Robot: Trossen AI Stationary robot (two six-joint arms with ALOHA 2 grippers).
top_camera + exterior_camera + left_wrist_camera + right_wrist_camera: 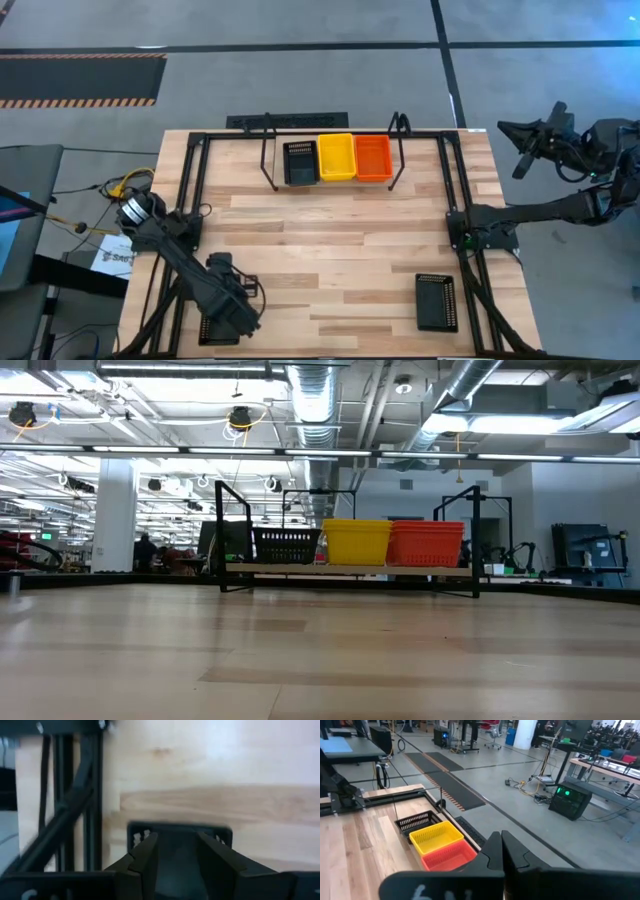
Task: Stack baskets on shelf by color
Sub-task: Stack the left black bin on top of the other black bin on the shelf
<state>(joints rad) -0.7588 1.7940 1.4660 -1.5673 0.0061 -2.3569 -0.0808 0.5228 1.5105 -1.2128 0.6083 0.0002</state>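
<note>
The black rod shelf stands at the table's far middle and holds a black basket, a yellow basket and a red basket side by side; they also show in the low view. Another black basket lies flat at the near right. A third black basket lies at the near left under my left gripper, which is open, its fingers over the basket's far end. My right gripper is shut and empty, raised beyond the table's far right corner. My left gripper comes at the near-left black basket from above, its open fingers in front of the basket's far wall. I cannot tell whether they touch it. The basket lies flat on the table.
Black frame rails run along the table's left and right sides, close beside the near-left basket. The wooden table top lies bare between the shelf and the near baskets. Cables and a side table stand off the left edge.
</note>
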